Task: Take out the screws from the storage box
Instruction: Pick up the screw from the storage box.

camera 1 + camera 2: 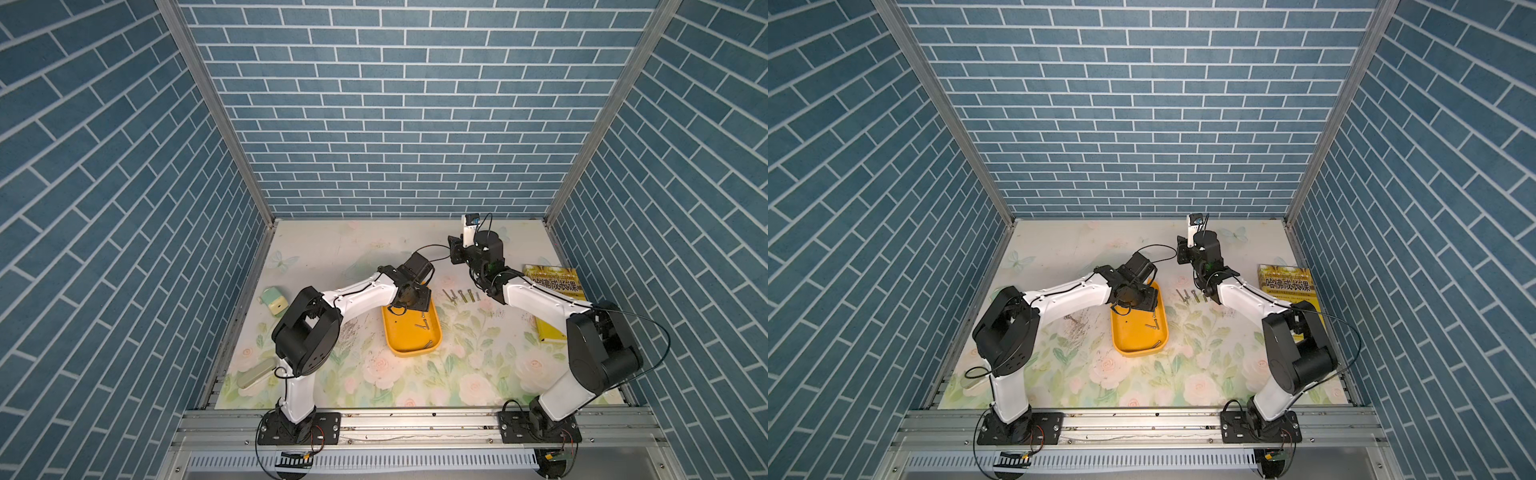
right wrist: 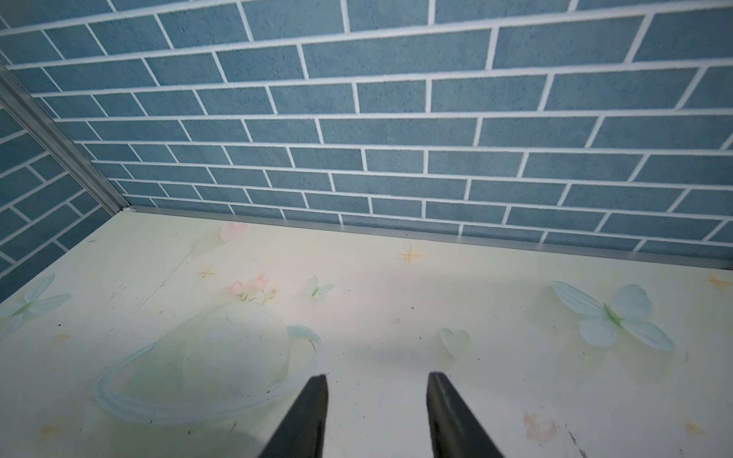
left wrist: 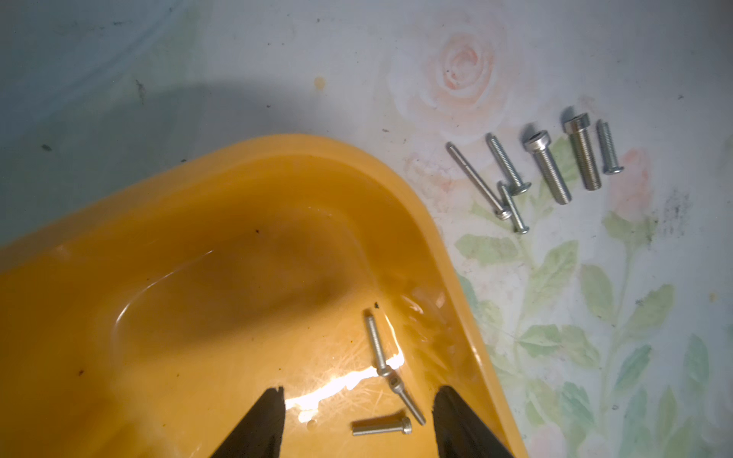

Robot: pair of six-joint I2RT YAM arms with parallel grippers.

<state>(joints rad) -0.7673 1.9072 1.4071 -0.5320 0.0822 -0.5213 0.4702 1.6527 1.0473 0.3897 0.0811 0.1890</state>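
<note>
Screws lie in the storage box, three between the open jaws of the left pincer; I'd centre on one alone, drop low, then close. Right pincer hangs open, empty, above the counter.

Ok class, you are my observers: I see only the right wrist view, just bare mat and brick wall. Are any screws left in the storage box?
Observer: Yes, the left wrist view shows at least three screws lying in the storage box.
Operator: And how many are already out?
Observer: Six screws lie on the mat beside the box.
</note>
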